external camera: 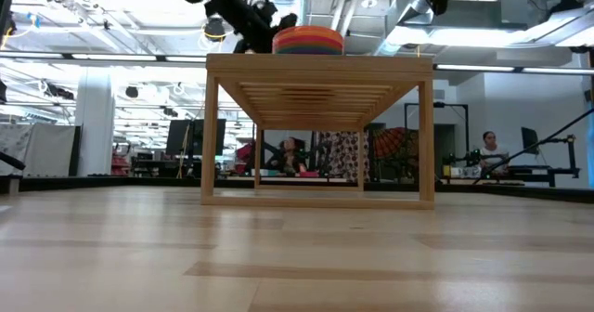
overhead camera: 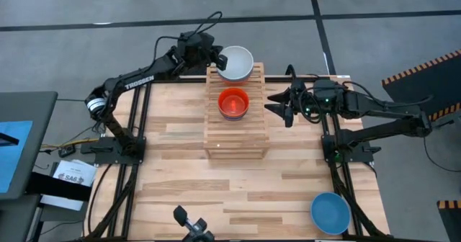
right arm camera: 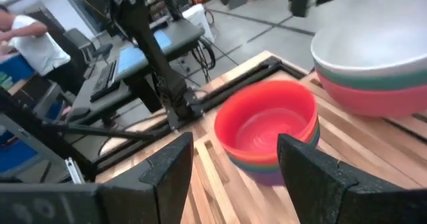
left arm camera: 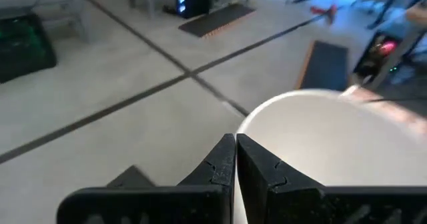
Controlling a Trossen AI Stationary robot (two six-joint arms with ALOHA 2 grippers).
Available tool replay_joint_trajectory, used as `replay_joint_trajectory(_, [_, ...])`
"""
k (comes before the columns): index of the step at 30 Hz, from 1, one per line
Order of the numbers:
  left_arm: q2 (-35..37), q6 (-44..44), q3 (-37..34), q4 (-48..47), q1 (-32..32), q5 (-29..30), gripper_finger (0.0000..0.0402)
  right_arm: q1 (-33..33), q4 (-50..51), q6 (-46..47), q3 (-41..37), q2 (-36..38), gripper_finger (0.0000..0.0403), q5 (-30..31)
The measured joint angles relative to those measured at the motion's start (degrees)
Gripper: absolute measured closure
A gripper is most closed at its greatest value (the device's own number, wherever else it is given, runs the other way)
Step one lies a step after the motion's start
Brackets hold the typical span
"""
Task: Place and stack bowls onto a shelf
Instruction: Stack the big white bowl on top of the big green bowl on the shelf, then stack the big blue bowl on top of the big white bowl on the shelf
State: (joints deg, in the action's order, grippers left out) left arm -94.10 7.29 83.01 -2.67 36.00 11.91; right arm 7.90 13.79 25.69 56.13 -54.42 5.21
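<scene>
The wooden slatted shelf (overhead camera: 235, 137) stands mid-table. On its top lie two stacks: a red bowl (overhead camera: 233, 103) nested on orange, green and purple ones (right arm camera: 267, 161), and farther back a white bowl (overhead camera: 238, 63) sitting in teal and pink-red bowls (right arm camera: 373, 91). A blue bowl (overhead camera: 330, 212) rests on the table's near right corner. My left gripper (overhead camera: 216, 57) is shut on the white bowl at the shelf's far left. My right gripper (overhead camera: 277, 106) hovers open just right of the shelf, facing the red stack (right arm camera: 233, 177). My left gripper pinches the white bowl's rim (left arm camera: 248, 125) on its left side, one finger (left arm camera: 260, 174) over the inside and the other outside. The fingers come slanting from the table's far left. The bowl sits upright, nested in the teal bowl below it.
The shelf's near half (overhead camera: 236, 145) carries nothing. Open plank tabletop (overhead camera: 187, 177) lies in front of the shelf. A camera mount (overhead camera: 189, 224) stands at the near edge. Arm frames flank the table (overhead camera: 122, 145). People sit far behind in the room (external camera: 290, 152).
</scene>
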Motion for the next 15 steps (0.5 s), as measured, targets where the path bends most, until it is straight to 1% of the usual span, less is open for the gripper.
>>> replay_joint_trajectory(1, [0.79, -0.09, -0.05, 0.86, -0.01, -0.61, 0.0401, 0.0, -0.56, -0.01, -0.02, -0.01, 0.0159, 0.24])
replay_joint_trajectory(3, [2.76, -0.63, 0.03, 5.21, -0.04, -1.38, 0.0401, 0.0, -2.64, -0.03, -0.02, -0.01, 0.0159, 2.63])
replay_joint_trajectory(5, [5.2, -0.66, 0.09, 6.95, -0.04, -2.45, 0.0401, 0.22, -6.01, -0.04, -0.02, -0.36, 0.0159, 7.22])
replay_joint_trajectory(7, [7.33, -0.63, 0.12, 6.61, -0.04, -3.59, 0.0401, 1.05, -9.07, -0.1, 0.05, -1.2, 0.0159, 10.95])
replay_joint_trajectory(9, [9.83, -0.61, 0.05, 4.15, -0.01, -5.92, 0.0401, 2.53, -9.84, -0.51, -0.06, -1.66, 0.0159, 11.49])
replay_joint_trajectory(11, [12.72, -0.68, 0.03, 1.56, -0.44, -9.93, 0.0401, 3.61, -10.79, -0.68, 0.16, -2.66, 0.0159, 11.5])
replay_joint_trajectory(12, [14.18, -1.14, 0.03, -0.28, -0.85, -12.23, 0.0401, 3.69, -9.7, -0.66, 0.03, -2.91, 0.0159, 11.46])
replay_joint_trajectory(14, [17.61, -2.33, -2.05, -0.96, -2.41, -15.62, 0.0401, 4.42, -9.24, -0.82, -0.12, -3.29, 0.0159, 10.73])
replay_joint_trajectory(15, [19.58, -2.35, -4.06, -1.03, -3.47, -16.08, 0.0401, 4.67, -9.28, -0.85, -0.1, -3.24, 0.0159, 9.58])
